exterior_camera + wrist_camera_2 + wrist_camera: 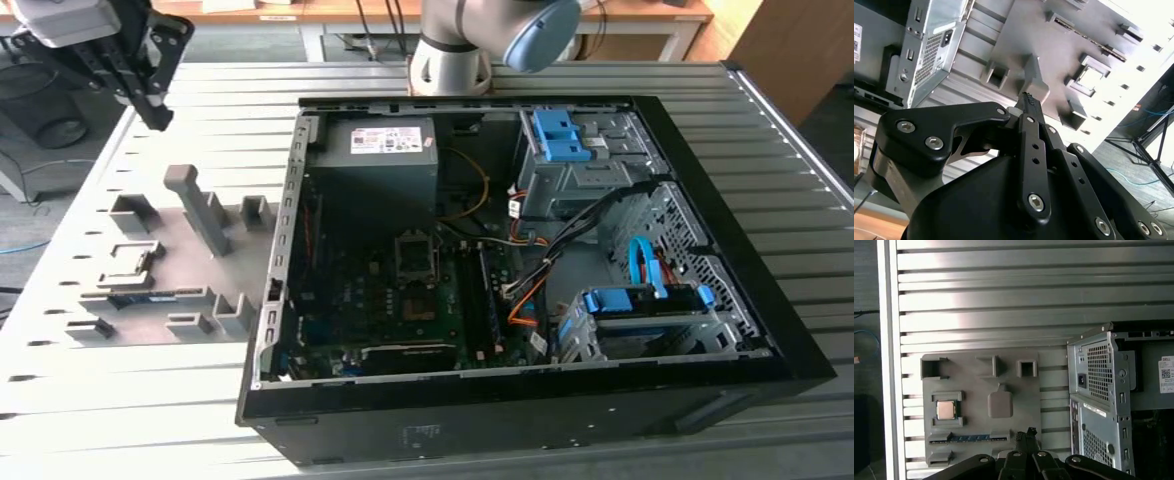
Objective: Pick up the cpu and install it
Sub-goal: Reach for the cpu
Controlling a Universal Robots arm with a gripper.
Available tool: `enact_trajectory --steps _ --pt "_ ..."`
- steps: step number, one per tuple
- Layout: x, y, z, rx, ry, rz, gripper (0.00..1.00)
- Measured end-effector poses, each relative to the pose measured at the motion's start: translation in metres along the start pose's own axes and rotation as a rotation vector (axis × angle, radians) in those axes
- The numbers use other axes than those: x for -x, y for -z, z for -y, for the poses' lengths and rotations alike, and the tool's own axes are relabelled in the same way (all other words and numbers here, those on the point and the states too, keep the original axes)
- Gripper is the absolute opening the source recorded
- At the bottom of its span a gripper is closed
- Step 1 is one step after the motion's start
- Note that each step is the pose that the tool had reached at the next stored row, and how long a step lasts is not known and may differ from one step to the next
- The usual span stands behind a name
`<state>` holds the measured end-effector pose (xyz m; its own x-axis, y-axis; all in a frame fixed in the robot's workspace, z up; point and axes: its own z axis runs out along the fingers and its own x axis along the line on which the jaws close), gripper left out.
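In the exterior view's upper left, the black two-fingered claw (159, 118) hangs pinched together, gripping nothing. The small square silver-topped cpu (946, 410) rests in a grey moulded plastic tray (974, 385).

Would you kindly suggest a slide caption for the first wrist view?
Gripper near the grey parts tray, where the cpu sits in its holder.

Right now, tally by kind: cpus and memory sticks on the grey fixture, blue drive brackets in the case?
cpu: 1
memory stick: 1
blue drive brackets: 2
Total: 4
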<state>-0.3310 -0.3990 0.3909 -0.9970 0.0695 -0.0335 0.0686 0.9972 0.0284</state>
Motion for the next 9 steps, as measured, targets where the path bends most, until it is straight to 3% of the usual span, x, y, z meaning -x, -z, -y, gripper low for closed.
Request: enact_trajectory --steps 9 --pt "-0.0407 0.0007 0.0028 -0.0043 0.0 0.0002 0.1"
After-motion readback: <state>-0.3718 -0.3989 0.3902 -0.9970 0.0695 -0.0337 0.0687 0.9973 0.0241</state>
